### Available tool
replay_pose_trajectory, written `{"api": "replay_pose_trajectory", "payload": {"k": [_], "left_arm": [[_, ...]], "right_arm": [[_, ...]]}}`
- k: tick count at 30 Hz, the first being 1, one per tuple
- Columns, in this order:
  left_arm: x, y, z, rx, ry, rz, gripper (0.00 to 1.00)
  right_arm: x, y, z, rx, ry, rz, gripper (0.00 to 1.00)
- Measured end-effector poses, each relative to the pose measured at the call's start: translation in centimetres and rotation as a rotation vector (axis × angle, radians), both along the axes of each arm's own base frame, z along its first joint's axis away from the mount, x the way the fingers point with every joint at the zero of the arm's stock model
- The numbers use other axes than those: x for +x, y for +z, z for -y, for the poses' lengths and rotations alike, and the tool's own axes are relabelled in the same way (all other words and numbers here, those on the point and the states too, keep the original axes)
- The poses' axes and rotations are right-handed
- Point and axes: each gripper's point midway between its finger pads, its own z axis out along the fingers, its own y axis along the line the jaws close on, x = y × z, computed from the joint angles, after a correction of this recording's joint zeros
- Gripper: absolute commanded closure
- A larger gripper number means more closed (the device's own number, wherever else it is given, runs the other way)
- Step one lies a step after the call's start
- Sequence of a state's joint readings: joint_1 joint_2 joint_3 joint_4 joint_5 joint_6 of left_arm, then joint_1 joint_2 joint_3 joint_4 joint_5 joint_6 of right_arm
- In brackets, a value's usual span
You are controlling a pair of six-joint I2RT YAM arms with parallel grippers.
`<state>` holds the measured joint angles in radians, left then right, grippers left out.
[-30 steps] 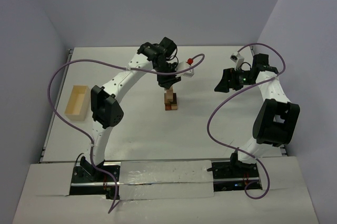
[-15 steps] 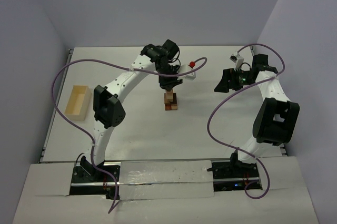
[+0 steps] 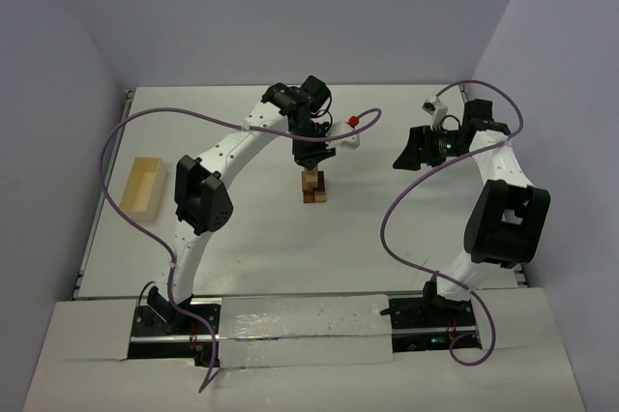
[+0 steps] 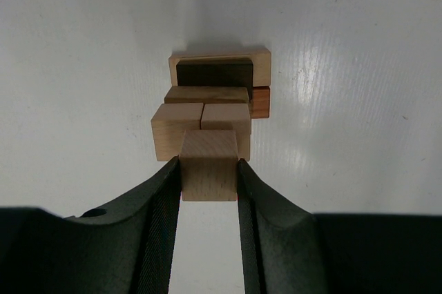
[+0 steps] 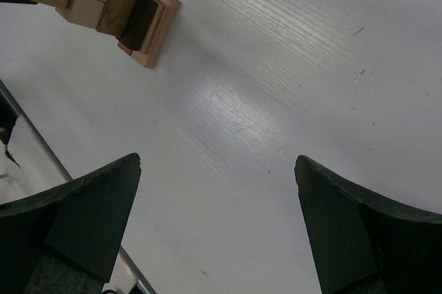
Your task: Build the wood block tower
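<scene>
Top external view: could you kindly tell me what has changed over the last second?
The left arm drifted slightly to the right, its elbow swinging in toward the tower. Nothing was picked up or released. The left claw stays shut on a tan block just above the tower's top. The tower, the open right claw and the pale box did not move.

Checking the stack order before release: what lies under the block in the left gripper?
Directly beneath the held block sit two tan blocks side by side, then a brown block and a dark block. Lower layers are mostly covered.
</scene>
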<state>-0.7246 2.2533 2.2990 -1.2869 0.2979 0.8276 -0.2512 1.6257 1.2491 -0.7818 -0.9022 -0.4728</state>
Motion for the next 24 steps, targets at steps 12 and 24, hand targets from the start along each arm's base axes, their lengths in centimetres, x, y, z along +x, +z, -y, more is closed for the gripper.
{"api": "replay_pose_trajectory", "payload": {"k": [12, 24], "left_arm": [[0.13, -0.15, -0.08, 0.009, 0.001, 0.006, 0.58], [0.06, -0.16, 0.1, 0.017, -0.006, 0.018, 0.57]], "right_arm": [[-0.01, -0.06, -0.01, 0.001, 0.0, -0.002, 0.0], [-0.01, -0.05, -0.01, 0.001, 0.0, -0.002, 0.0]]}}
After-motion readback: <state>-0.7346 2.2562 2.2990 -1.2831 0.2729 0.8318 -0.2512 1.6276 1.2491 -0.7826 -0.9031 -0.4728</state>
